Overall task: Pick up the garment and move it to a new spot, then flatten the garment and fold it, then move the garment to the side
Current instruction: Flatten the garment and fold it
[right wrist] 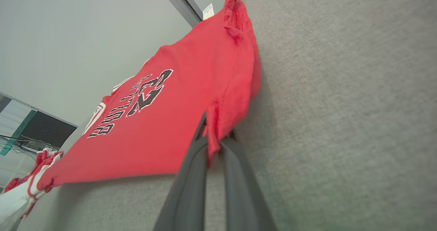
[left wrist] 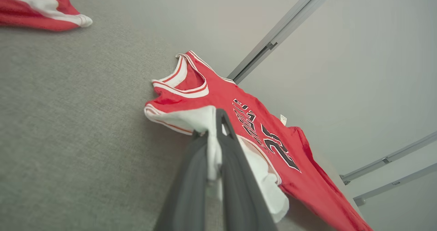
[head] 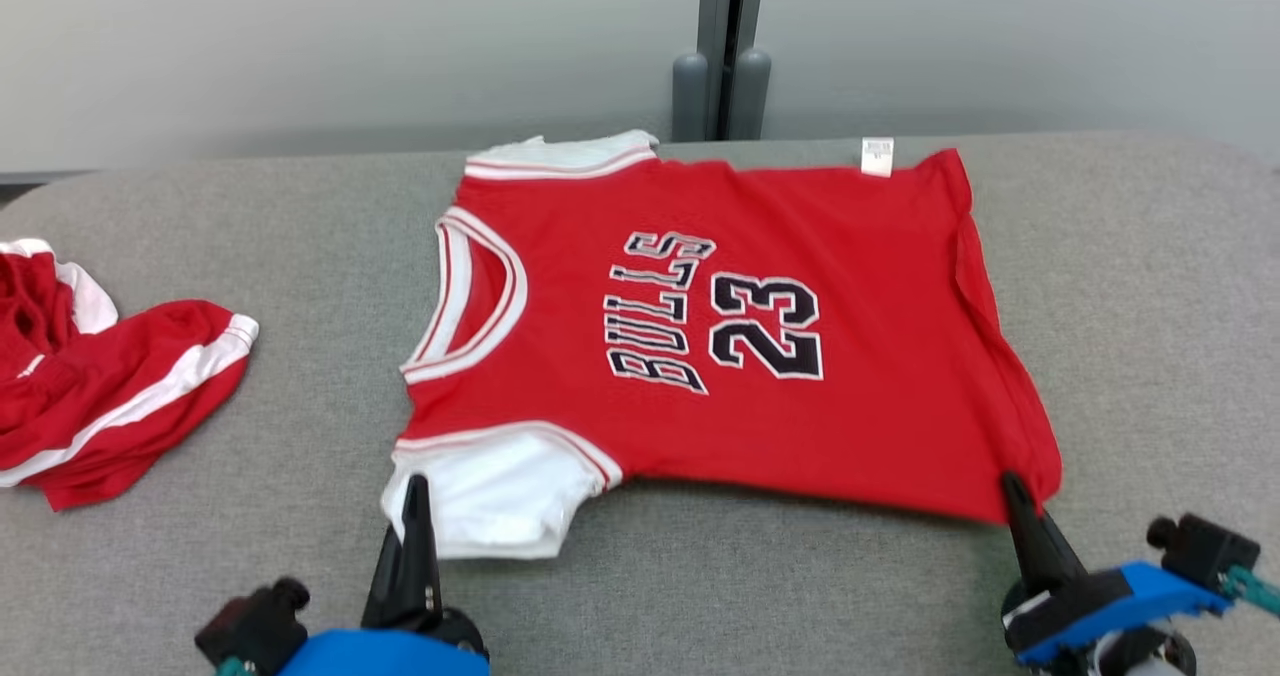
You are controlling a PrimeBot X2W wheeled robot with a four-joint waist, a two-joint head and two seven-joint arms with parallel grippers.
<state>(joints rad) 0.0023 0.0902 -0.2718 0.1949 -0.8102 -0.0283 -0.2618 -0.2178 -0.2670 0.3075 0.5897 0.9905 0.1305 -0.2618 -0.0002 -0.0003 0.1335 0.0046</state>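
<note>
Work surface: a grey fabric-covered table (head: pixel 200 576), bearing two red garments. Nearest the robot, two grippers are engaged. The left gripper (head: pixel 415 488) is clamped on the jersey's near white sleeve (head: pixel 490 501), with white cloth pinched between its fingers (left wrist: pixel 232 155). The right gripper (head: pixel 1012 488) is clamped on the jersey's near hem corner, with red cloth bunched between its fingers (right wrist: pixel 235 176). The jersey (head: pixel 860 396) lies spread, front up, at the table's middle. Its long axis runs left to right, with the collar towards the robot's left and the hem towards the right. Legible print: "BULLS" above "23", black with white outline, turned sideways, letter tops towards the collar. One white tag (head: pixel 877 156) projects from the jersey's far edge; its text is too small to read. A second garment (head: pixel 110 386), red with white stripes, lies crumpled well off the collar side. Beyond the jersey stand a pale wall (head: pixel 300 46) and one grey post (head: pixel 722 56).
</note>
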